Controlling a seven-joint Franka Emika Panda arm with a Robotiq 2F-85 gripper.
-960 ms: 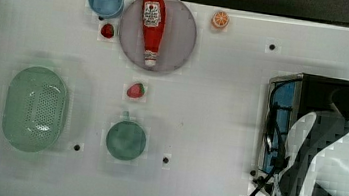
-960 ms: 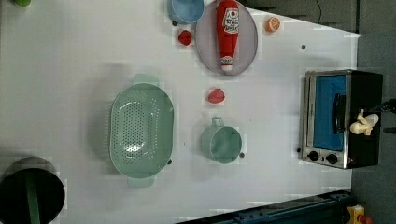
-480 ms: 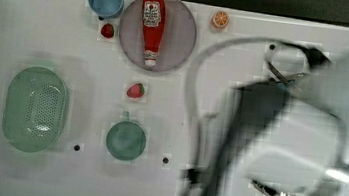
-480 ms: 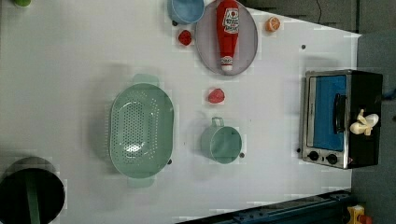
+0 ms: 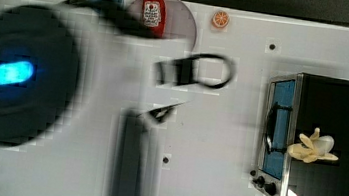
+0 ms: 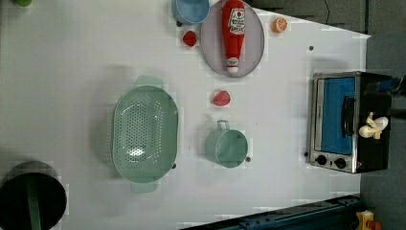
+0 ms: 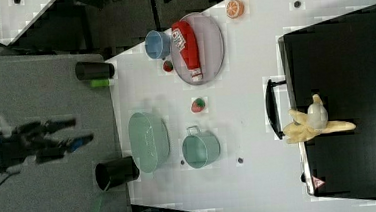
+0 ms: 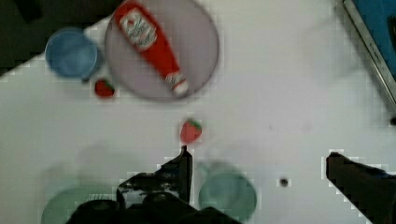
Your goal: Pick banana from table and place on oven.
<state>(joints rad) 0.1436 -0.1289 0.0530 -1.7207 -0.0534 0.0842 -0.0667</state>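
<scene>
Ketchup bottle (image 6: 233, 33) lies on the grey plate (image 6: 253, 57), its white label facing up but the print too small to read; a small red-and-white warning triangle (image 7: 318, 182) sits at the oven's (image 6: 347, 122) front corner, wording illegible; the banana (image 6: 374, 126) rests on the oven's black top, above the door handle, peel flaps splayed; compared with a second ago, the arm (image 5: 62, 89) has swung from the top view's right, beside the oven, across to the top view's left, a big blurred mass now hiding the colander, cup and strawberries there; in the left view nothing on the table (image 6: 72, 57) has shifted; gripper (image 8: 257, 163) hangs high over the strawberry near the green cup (image 8: 227, 196), fingers (image 8: 184, 168) spread wide, nothing between them; one finger is cut off at the wrist view's edge.
</scene>
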